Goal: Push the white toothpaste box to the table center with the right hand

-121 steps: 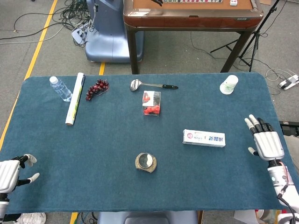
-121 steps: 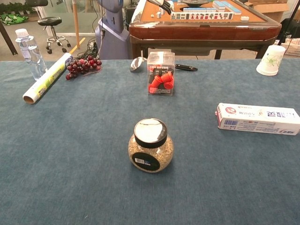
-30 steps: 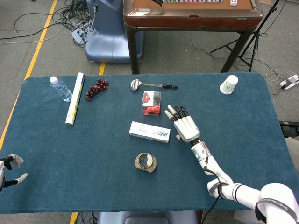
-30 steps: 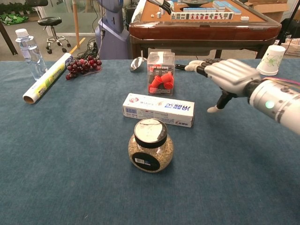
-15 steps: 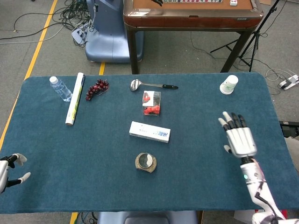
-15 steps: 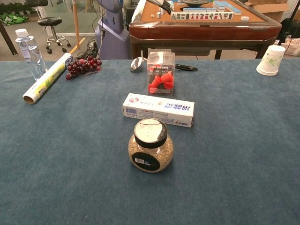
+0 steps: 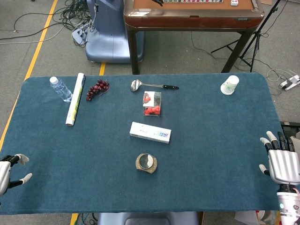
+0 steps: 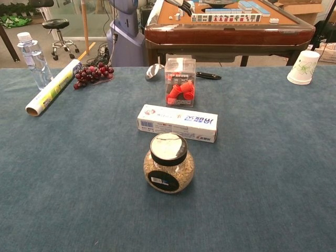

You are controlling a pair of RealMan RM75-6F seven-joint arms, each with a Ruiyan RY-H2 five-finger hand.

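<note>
The white toothpaste box (image 7: 150, 132) lies flat near the middle of the blue table (image 7: 220, 140), between the clear box of red pieces and the jar; the chest view shows the toothpaste box (image 8: 178, 122) too. My right hand (image 7: 282, 161) hovers at the table's right edge, fingers spread, holding nothing, far from the box. At the near left corner, my left hand (image 7: 8, 171) is empty with fingers apart. Neither hand appears in the chest view.
A jar (image 7: 146, 162) stands just in front of the toothpaste box, a clear box of red pieces (image 7: 152, 103) just behind. A spoon (image 7: 152, 86), grapes (image 7: 97, 88), roll (image 7: 75, 98) and bottle (image 7: 61, 88) lie at the back left. A paper cup (image 7: 229, 85) stands back right.
The right hand has drawn back from beside the toothpaste box to the table's right edge. The box stays near the centre, where it was pushed from the right side.
</note>
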